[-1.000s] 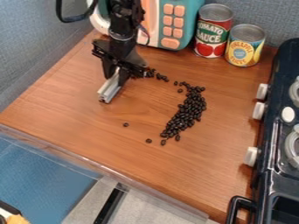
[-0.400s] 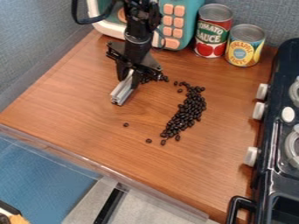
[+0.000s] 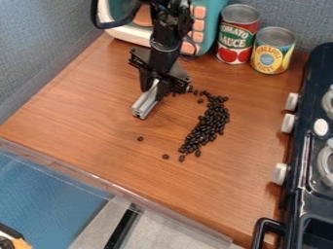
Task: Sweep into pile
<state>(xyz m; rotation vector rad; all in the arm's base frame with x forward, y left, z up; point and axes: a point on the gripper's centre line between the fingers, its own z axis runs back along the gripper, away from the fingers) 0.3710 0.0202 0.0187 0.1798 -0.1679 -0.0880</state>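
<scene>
Camera view, gripper [image 3: 155, 86] closed around a bar [image 3: 147, 102], its fingers on either side, bar slanting over the counter [image 3: 91, 116], beans [image 3: 209, 125] near the gripper.

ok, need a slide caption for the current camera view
Gripper holding a gray bar beside a curved band of dark beans on a wooden counter.

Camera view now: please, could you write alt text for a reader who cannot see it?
A black gripper holds a grey bar beside a curved trail of dark beans on a brown counter, with two cans farther back.
</scene>
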